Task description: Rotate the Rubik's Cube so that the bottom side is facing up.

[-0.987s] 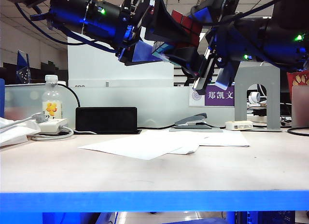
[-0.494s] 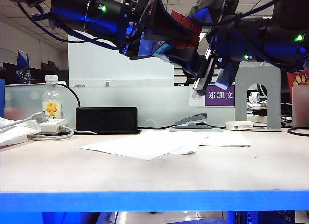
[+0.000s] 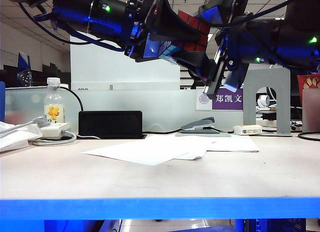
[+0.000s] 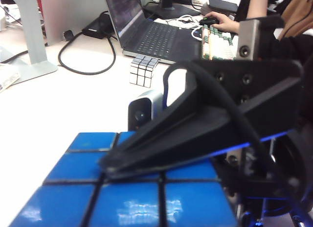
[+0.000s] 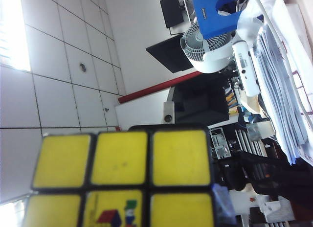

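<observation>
Hanging high above the pale surface (image 3: 165, 177) in the exterior view, the small black-framed Rubik's Cube with glossy stickers (image 3: 192, 29) shows red squares at about twelve o'clock in the frame, caught between the two dark arms; the left gripper (image 3: 167, 34) reaches in from ten o'clock and the right gripper (image 3: 212, 67) from two o'clock. In the left wrist view a black finger of the right gripper lies flat across the blue face (image 4: 137, 197), while the left gripper's own fingers are hidden. In the right wrist view the yellow face (image 5: 122, 173) fills the six o'clock part; the right gripper's fingers are out of sight there, so that view does not tell its state. Judging by looks, the cube is light, rigid and slick-faced; flat opposite faces offer the safest hold, since edge grips could twist a layer.
</observation>
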Tool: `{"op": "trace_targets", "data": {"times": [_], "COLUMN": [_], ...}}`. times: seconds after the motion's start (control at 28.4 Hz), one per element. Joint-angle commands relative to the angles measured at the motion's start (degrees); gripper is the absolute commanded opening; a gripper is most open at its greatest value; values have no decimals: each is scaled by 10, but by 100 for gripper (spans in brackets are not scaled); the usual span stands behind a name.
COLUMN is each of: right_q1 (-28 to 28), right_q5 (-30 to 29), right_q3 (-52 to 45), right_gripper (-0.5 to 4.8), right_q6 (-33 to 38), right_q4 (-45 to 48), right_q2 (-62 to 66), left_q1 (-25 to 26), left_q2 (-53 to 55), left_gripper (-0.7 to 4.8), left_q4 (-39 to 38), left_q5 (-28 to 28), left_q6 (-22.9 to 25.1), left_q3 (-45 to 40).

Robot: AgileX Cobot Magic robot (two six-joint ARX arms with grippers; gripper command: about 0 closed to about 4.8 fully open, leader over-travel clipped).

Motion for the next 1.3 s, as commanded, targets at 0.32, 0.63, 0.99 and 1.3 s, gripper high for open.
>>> {"op": "trace_targets", "data": {"times": [0.32,0.63,0.99,1.3], "right_q1": [-34,-158,-166,-166], "right_q5": [-37,-136,-148,-161], "right_q3": [2,1,1,1], "right_gripper": [392,391,391,391], "right_q6": [-30,-81,-93,-94], "right_q4": [21,19,19,19], "right_q2": [-3,-3,-3,-3], "left_q1": [2,9,31,32], "left_q2": [-1,-2,-63,-63], "left_gripper": [48,48,47,48], "left_q4": [-37,-94,-284,-521], "left_q5": [-17,-17,-40,-118], "left_q6": [20,27,66,153], "left_q3": [3,4,27,114]}}
